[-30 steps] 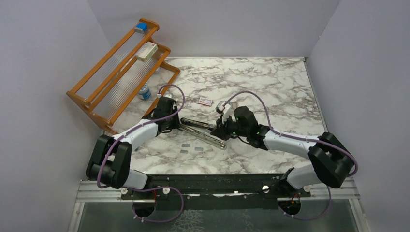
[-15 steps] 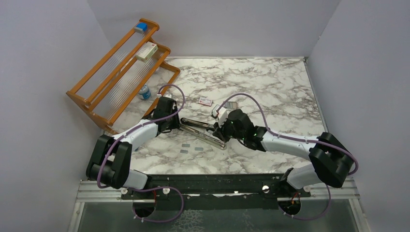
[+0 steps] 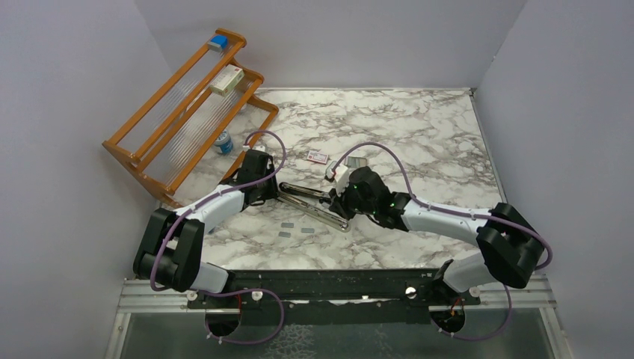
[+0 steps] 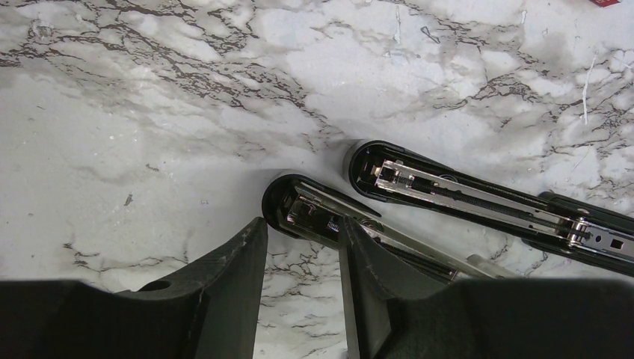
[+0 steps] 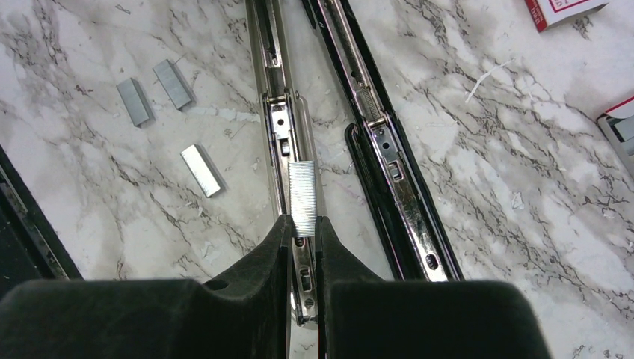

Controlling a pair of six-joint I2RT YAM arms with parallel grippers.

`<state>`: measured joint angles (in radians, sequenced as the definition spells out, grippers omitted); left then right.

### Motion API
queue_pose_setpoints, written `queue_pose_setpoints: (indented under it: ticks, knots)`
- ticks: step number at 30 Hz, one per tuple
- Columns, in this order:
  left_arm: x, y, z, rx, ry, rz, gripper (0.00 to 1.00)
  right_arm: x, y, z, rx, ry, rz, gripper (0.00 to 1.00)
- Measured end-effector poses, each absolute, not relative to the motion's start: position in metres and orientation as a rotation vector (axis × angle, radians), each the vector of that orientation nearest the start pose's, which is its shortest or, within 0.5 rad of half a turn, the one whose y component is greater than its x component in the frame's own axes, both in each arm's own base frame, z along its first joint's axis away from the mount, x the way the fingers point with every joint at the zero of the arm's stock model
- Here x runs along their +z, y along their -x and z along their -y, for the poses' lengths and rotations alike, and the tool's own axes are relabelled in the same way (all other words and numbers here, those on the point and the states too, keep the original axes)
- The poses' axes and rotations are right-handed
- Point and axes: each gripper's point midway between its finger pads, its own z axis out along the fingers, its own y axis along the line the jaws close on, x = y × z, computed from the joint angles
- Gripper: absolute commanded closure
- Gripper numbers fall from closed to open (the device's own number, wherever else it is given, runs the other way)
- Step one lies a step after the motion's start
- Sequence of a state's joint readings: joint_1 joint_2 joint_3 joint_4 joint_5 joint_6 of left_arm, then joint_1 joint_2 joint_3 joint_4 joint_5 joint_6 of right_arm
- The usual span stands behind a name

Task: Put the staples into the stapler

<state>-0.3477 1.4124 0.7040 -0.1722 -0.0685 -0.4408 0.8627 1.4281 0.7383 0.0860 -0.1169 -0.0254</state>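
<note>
The black stapler (image 3: 314, 203) lies opened flat on the marble, a silver-grey stapler lying opened beside it. My right gripper (image 5: 303, 224) is shut on a strip of staples (image 5: 303, 196) and holds it directly over the grey stapler's rail. My left gripper (image 4: 303, 228) is open at the tip of the grey stapler's cover arm, its right finger (image 4: 359, 254) lying over the rail. Three loose staple strips (image 5: 202, 170) lie left of the staplers. The red-and-white packet (image 3: 318, 157) and grey tray (image 3: 357, 162) lie behind them.
A wooden rack (image 3: 187, 112) stands at the back left with a white-and-red box (image 3: 226, 79) and a blue item (image 3: 217, 42) on it. A small can (image 3: 223, 141) stands at its foot. Grey walls close in both sides.
My right gripper has moved slightly down with the staple strip, over the grey stapler's rail. The left arm and staplers have not moved.
</note>
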Motion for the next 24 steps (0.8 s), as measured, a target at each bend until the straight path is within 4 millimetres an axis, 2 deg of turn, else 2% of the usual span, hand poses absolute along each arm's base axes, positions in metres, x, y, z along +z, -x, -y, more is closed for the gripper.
queue_pose_setpoints:
  ticks: [11, 16, 24]
  knots:
    - [0.043, -0.312, 0.120, -0.268, 0.144, -2.462, 0.58, 0.084, -0.241, -0.314, 0.595, 1.016, -2.054, 0.88]
    - [0.043, -0.312, 0.120, -0.272, 0.143, -2.463, 0.57, 0.076, -0.238, -0.312, 0.594, 1.012, -2.095, 0.88]
    - [0.043, -0.312, 0.122, -0.283, 0.141, -2.458, 0.57, 0.075, -0.233, -0.315, 0.615, 0.985, -2.116, 0.88]
